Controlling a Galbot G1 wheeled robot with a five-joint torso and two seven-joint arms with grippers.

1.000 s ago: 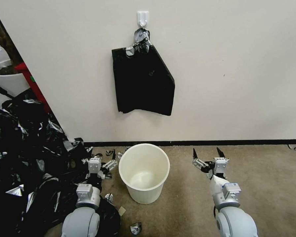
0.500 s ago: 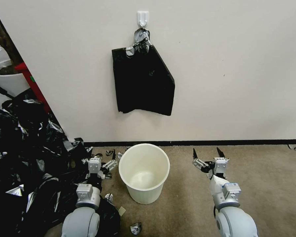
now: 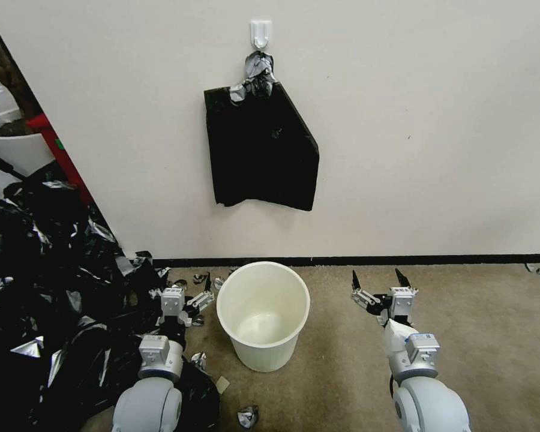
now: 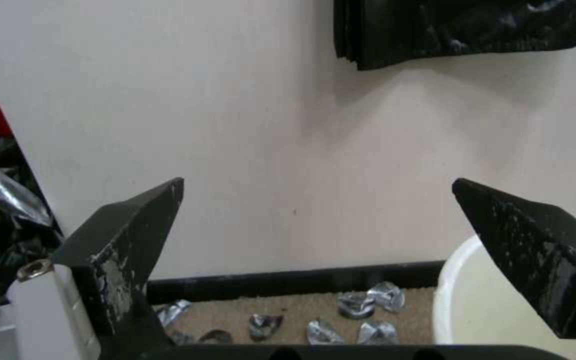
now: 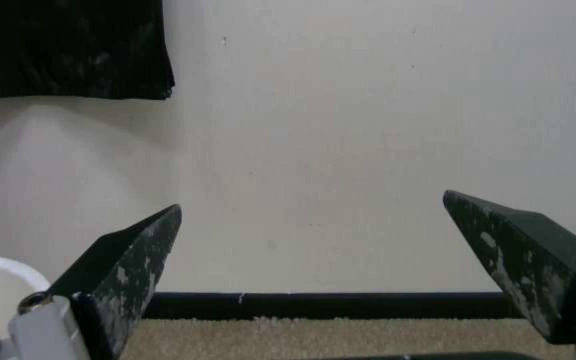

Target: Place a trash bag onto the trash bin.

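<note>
Task not started: no bag is fitted. The trash bin (image 3: 263, 314) is seen standing empty on the carpet floor, near the wall. A flat sheaf of black bags (image 3: 261, 150) is hung from a wall hook (image 3: 260, 33), above the bin; a single trash bag is not yet separated. Left tool (image 3: 183, 292) is held wide open, empty, just beside the bin. Right tool (image 3: 378, 282) is likewise spread, empty, on the other side. Bin: cream-white, smooth, tapered, upright.

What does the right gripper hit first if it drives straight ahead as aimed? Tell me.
Probably the cream-white wall near its black baseboard; the open right gripper has only bare tan carpet before it.
</note>
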